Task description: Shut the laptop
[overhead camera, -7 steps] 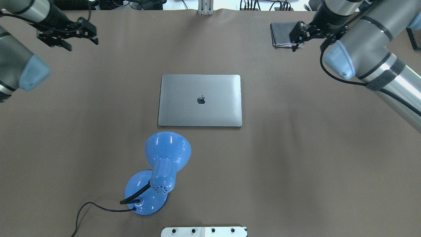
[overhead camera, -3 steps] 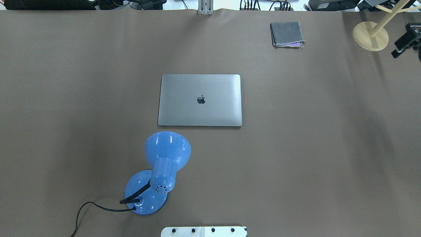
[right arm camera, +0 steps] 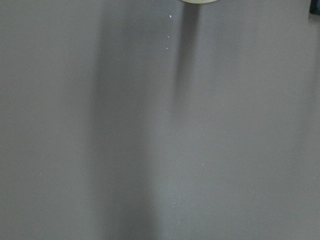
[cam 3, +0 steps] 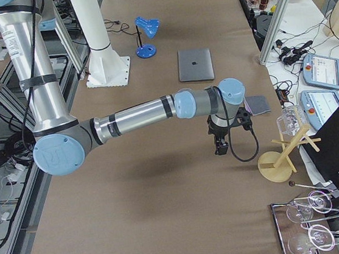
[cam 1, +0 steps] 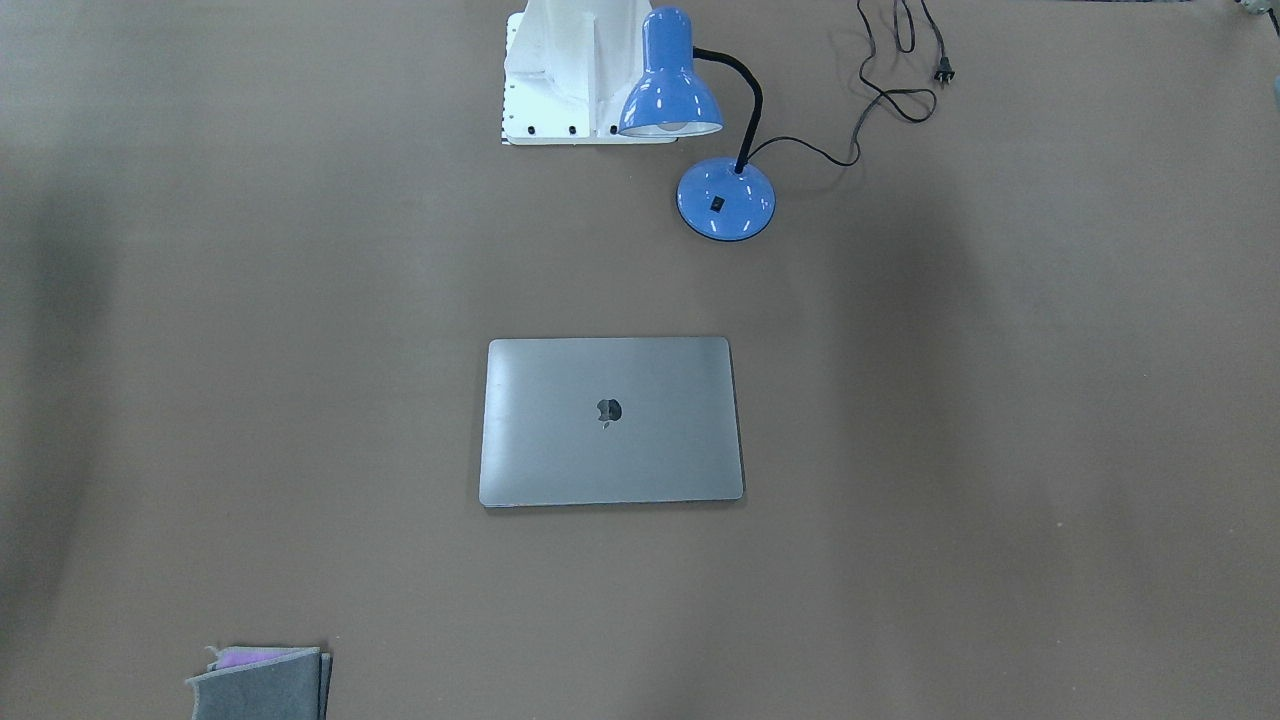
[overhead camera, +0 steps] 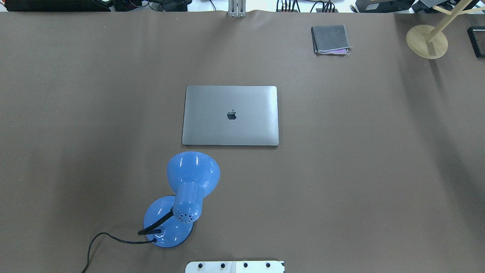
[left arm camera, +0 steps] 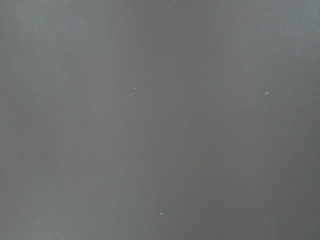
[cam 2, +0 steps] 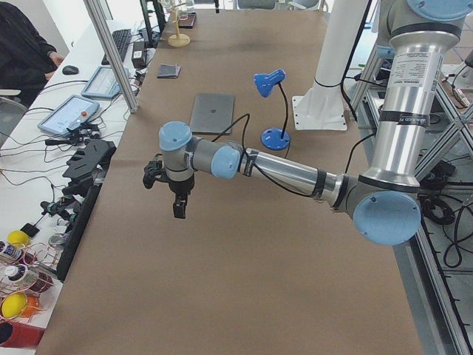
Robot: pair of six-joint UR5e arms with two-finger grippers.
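The laptop [overhead camera: 230,115] lies shut and flat at the middle of the brown table, its grey lid and dark apple logo facing up; it also shows in the front view [cam 1: 610,420] and both side views [cam 2: 212,112] [cam 3: 195,64]. Neither gripper shows in the overhead or front view. My left gripper [cam 2: 178,201] hangs over the table's left end, far from the laptop. My right gripper [cam 3: 220,144] hangs over the right end, near a wooden stand. I cannot tell whether either is open or shut. The left wrist view shows only bare table; the right also shows the edge of the stand's base and a black corner.
A blue desk lamp [overhead camera: 185,197] with a black cord stands between the laptop and the robot's white base [overhead camera: 235,267]. A folded grey cloth [overhead camera: 330,39] lies at the far right. A wooden stand [overhead camera: 427,41] is at the far right corner.
Both arms have swung outward and left the overhead view, the left first, then the right. The laptop, lamp and cloth have not moved.
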